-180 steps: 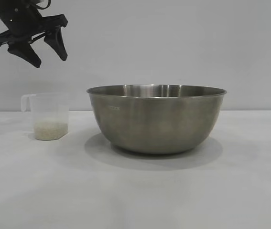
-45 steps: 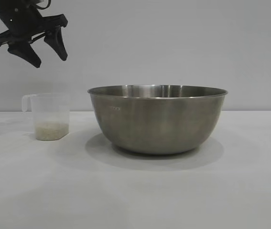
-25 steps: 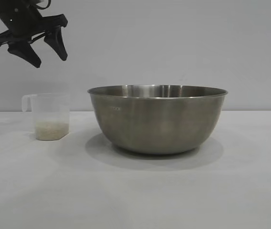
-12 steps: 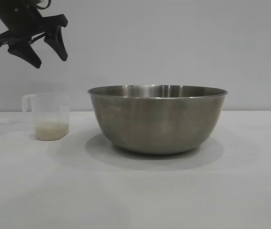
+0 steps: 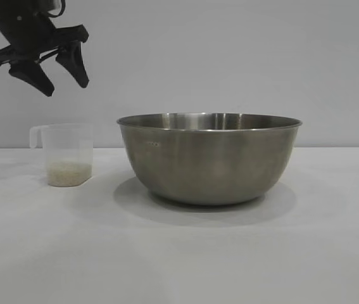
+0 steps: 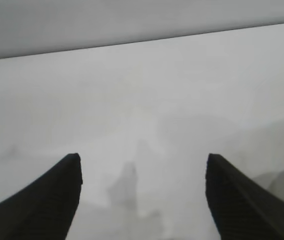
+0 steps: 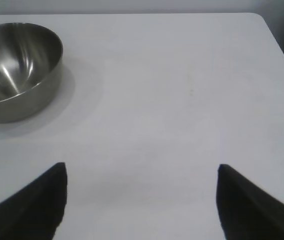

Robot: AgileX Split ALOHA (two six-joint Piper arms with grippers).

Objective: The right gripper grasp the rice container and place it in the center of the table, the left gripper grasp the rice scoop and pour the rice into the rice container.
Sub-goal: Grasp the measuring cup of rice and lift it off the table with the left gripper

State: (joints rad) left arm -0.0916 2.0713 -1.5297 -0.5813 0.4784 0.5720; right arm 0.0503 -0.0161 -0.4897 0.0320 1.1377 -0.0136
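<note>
The rice container (image 5: pixel 209 158), a wide steel bowl, stands upright in the middle of the white table (image 5: pixel 179 253). Left of it stands the rice scoop (image 5: pixel 69 155), a frosted cup with a low layer of rice (image 5: pixel 69 171) in its bottom. My left gripper (image 5: pixel 65 87) hangs open in the air above the scoop, well apart from it. Its wrist view shows its empty gripper (image 6: pixel 143 157) over blurred table. My right gripper (image 7: pixel 142 167) is open and empty, high over bare table, with the rice container (image 7: pixel 16 70) far off to one side.
A plain grey wall stands behind the table. The table's edge and rounded corner (image 7: pixel 262 20) show in the right wrist view. Bare white surface lies in front of and to the right of the bowl.
My left gripper has dropped a little towards the scoop and turned slightly. The bowl, the scoop and the right gripper have stayed in place.
</note>
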